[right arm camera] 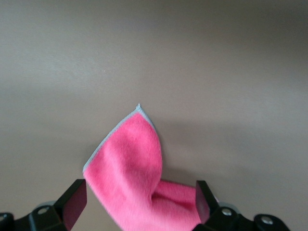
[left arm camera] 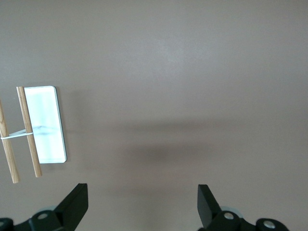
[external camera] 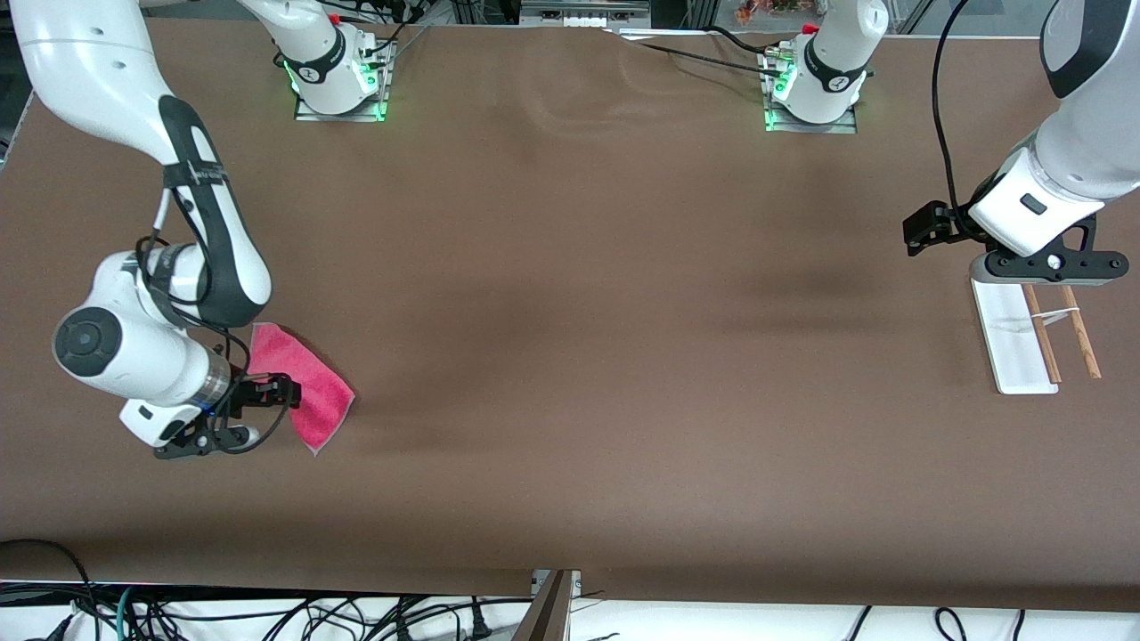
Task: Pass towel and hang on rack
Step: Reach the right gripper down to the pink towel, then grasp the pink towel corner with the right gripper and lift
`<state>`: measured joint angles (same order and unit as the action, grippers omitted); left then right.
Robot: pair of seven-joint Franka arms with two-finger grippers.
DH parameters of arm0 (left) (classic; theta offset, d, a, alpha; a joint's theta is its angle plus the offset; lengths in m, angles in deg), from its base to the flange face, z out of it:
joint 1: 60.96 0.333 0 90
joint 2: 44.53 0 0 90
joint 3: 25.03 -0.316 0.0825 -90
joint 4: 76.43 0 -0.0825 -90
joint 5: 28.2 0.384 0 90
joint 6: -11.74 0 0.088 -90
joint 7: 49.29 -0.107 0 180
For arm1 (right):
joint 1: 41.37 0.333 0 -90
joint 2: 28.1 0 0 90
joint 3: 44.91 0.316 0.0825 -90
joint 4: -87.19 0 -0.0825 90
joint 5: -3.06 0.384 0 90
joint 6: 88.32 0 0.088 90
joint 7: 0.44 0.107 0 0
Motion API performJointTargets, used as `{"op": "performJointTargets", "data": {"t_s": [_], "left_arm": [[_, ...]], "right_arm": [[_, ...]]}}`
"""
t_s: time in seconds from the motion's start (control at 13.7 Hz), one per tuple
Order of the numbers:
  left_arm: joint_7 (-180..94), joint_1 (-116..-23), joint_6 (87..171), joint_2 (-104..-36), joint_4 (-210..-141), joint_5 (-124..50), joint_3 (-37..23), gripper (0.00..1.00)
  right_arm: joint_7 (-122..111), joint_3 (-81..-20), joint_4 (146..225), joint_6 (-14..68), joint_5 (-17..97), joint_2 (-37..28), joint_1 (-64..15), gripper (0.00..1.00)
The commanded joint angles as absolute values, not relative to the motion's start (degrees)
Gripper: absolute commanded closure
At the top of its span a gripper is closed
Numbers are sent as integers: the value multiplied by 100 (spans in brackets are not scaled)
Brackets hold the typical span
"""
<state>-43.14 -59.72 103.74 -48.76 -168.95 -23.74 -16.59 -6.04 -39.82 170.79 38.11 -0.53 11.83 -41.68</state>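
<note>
The pink towel [external camera: 303, 392] lies rumpled on the brown table near the right arm's end, one grey-edged corner pointing away from the hand. My right gripper [external camera: 267, 414] is low over it and open. In the right wrist view its fingers [right arm camera: 74, 199] stand on either side of the towel [right arm camera: 130, 163] without pinching it. The rack [external camera: 1011, 343] stands at the left arm's end, a white base with two brown rods [external camera: 1060, 334] over it. My left gripper [external camera: 1051, 267] hangs open and empty above the rack's end toward the bases. In the left wrist view the rack [left arm camera: 45, 125] is off to one side of the gripper [left arm camera: 143, 202].
The wide brown table [external camera: 579, 312] runs bare between towel and rack. Both arm bases [external camera: 338, 80] stand along its edge farthest from the front camera. Cables hang below the table's edge nearest the front camera.
</note>
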Motion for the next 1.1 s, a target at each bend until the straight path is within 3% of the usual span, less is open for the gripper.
{"op": "performJointTargets", "data": {"t_s": [0.0,0.88,0.95,1.02], "left_arm": [[-4296,-5964,10227,-4875,-16784,-2337,-1650,0],[-4287,-5964,10218,-4866,-16784,-2337,-1641,0],[-4287,-5964,10218,-4866,-16784,-2337,-1633,0],[-4287,-5964,10210,-4866,-16784,-2337,-1641,0]], "right_arm": [[-703,-3946,17016,4165,-125,1452,-4190,0],[-756,-3955,17033,4975,-152,2042,-4181,1],[-756,-3955,17042,5019,-160,2085,-4172,5],[-756,-3955,17042,5020,-160,2112,-4181,17]]}}
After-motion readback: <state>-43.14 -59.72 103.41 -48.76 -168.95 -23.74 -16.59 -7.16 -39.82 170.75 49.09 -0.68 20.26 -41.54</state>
